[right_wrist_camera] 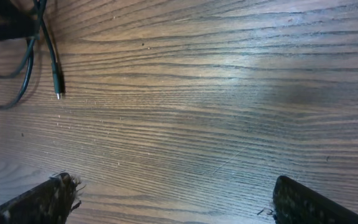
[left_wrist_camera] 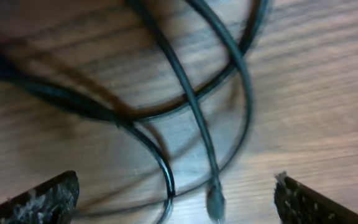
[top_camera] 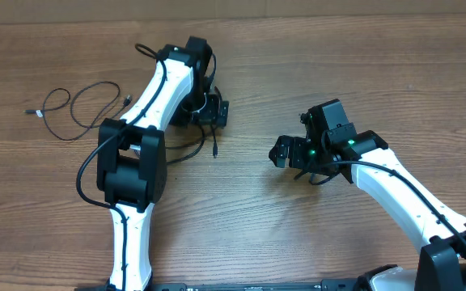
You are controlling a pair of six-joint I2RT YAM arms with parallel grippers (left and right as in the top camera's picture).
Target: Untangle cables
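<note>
Cables [top_camera: 71, 109] in loose black loops on the wooden counter [top_camera: 298, 234]: one stretch well left of the arms, another crossed over itself beneath the left end effector [left_wrist_camera: 178, 204], a plug [left_wrist_camera: 215, 200] showing between its widely parted fingers. Nothing gripped yet. Right end effector [right_wrist_camera: 176, 199] likewise spread wide, empty, over bare wood, well apart from the strands. Seemingly the reaching stage; next, probably closing on one strand and drawing it clear of the crossing. No brand, label or writing legible.
</note>
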